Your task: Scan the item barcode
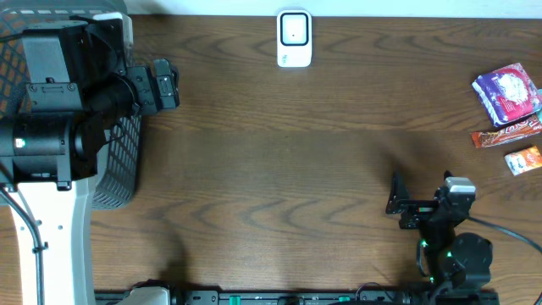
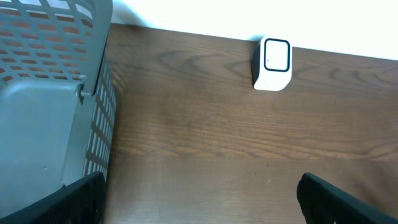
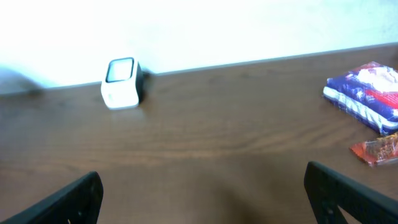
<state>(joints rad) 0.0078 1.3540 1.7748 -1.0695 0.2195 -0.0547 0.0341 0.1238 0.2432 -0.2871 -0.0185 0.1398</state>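
Dark wood table (image 1: pixel 279 169), items parked at its right edge, both claws spread wide and holding nothing

One purple-and-white plastic packet (image 1: pixel 506 91), one long red-orange foil wrapper (image 1: pixel 506 134) and one small orange packet (image 1: pixel 523 159) lie close together, three in all; each likely light, soft, crinkly and slick, best pinched across its narrow width, leaving the flat faces bare; no barcode shows. One white box-shaped barcode scanner (image 1: pixel 294 38) stands mid far edge; one grey mesh plastic basket (image 1: pixel 118 169) left, beside the left gripper (image 1: pixel 167 85); right gripper (image 1: pixel 396 196) nearer the packets
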